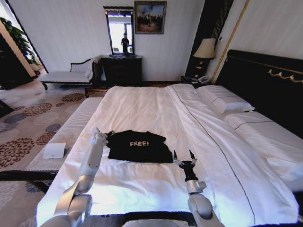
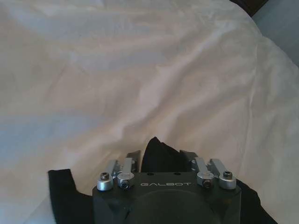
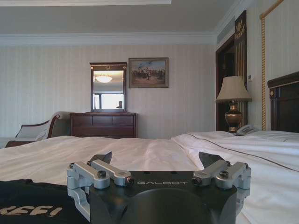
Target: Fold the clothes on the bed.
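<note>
A black T-shirt (image 1: 137,145) printed "FREE!" lies partly folded on the white bed (image 1: 142,104), near its front edge. My left gripper (image 1: 104,137) is at the shirt's left edge. In the left wrist view, my left gripper (image 2: 161,156) has its fingers half open, closing on a raised bunch of the black T-shirt (image 2: 70,196). My right gripper (image 1: 183,156) stands open just off the shirt's near right corner, nothing between its fingers. The right wrist view has my right gripper (image 3: 156,155) low over the sheet, with the shirt (image 3: 28,205) beside it.
White pillows (image 1: 225,101) lie against the dark headboard (image 1: 265,80) at right. A padded bench (image 1: 71,127) with a white item (image 1: 54,150) runs along the bed's left side. A dresser (image 1: 122,68), chaise (image 1: 66,75) and lamp (image 1: 205,49) stand by the far wall.
</note>
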`<state>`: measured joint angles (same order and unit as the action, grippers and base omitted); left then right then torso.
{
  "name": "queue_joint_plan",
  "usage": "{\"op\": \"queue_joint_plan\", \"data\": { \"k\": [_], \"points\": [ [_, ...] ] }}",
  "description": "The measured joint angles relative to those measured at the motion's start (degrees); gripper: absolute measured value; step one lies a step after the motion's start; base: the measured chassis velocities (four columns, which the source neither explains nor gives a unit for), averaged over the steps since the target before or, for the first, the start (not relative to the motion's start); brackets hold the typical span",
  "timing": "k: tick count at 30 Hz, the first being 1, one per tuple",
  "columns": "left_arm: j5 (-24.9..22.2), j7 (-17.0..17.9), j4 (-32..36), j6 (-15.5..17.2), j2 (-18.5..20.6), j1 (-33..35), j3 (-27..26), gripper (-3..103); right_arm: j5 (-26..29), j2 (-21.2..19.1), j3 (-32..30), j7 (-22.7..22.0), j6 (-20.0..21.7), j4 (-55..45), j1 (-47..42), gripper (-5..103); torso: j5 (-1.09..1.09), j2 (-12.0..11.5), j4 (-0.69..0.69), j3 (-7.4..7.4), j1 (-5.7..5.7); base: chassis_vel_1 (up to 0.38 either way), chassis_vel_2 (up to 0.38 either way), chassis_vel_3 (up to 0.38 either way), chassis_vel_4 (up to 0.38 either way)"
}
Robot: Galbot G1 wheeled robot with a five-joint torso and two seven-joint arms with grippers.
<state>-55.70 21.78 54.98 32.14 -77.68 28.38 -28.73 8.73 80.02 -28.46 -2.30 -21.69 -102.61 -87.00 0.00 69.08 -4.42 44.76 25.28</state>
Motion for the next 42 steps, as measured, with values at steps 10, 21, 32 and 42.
{"op": "queue_joint_plan", "data": {
  "k": [10, 21, 32, 42],
  "points": [
    [1.1, -1.44, -1.74, -1.16, 0.2, -0.83, -0.11, 12, -0.12, -0.03, -0.15, 0.0, -0.22, 1.1, 0.54, 100, 0.0, 0.0, -0.01, 0.0, 0.0, 0.0, 0.0, 0.0, 0.0],
    [-0.76, -2.28, 4.18, -0.25, 3.52, 2.23, 0.79, 0, 4.21, -1.92, 1.34, -2.84, 2.59, 1.77, 2.84, 100, 0.0, 0.0, 0.0, 0.0, 0.0, 0.0, 0.0, 0.0, 0.0],
    [-1.82, -2.13, 15.06, 1.1, 6.75, 9.15, 0.81, 0, 18.94, -7.07, 3.8, -7.19, 9.52, 0.0, 7.83, 100, 0.01, 0.0, -0.02, -0.01, 0.0, 0.0, 0.0, 0.0, 0.0],
    [-2.32, -1.71, 30.85, 1.29, 8.71, 21.31, -2.09, 0, 55.25, -22.27, 16.76, -12.24, 30.85, 3.58, 28.23, 100, -0.01, 0.0, 0.0, 0.0, 0.0, 0.0, 0.0, 0.0, 0.0]
  ]
}}
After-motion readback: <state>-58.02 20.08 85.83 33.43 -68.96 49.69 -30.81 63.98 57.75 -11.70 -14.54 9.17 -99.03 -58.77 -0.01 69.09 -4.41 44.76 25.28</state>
